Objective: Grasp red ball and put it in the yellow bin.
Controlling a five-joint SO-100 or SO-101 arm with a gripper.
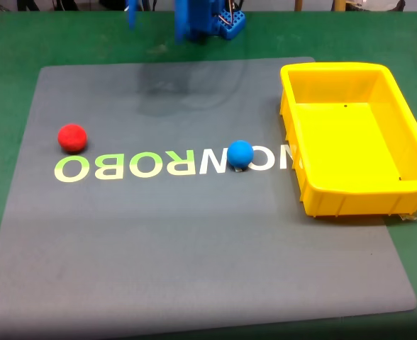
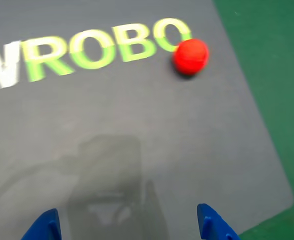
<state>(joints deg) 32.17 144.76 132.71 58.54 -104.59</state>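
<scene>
In the fixed view, a grey mat (image 1: 194,241) printed with pale letters is lying on a green table (image 1: 10,42). The red ball (image 1: 72,138) is sitting on the mat at about nine o'clock from the mat's middle, just above the last letter of the print and touching nothing else. A blue ball (image 1: 240,154) is resting on the lettering near the mat's centre, well apart from the red one. The yellow bin (image 1: 407,134) is standing at three o'clock, overlapping the mat's edge, with nothing lying inside it. The blue arm (image 1: 201,20) is showing at twelve o'clock, blurred. In the wrist view, the end effector (image 2: 129,225) is spreading wide, its two blue fingertips (image 2: 44,227) poking in at six o'clock and holding nothing, while the red ball (image 2: 191,56) is lying at one o'clock beside the last green letter, well apart from the fingertips.
</scene>
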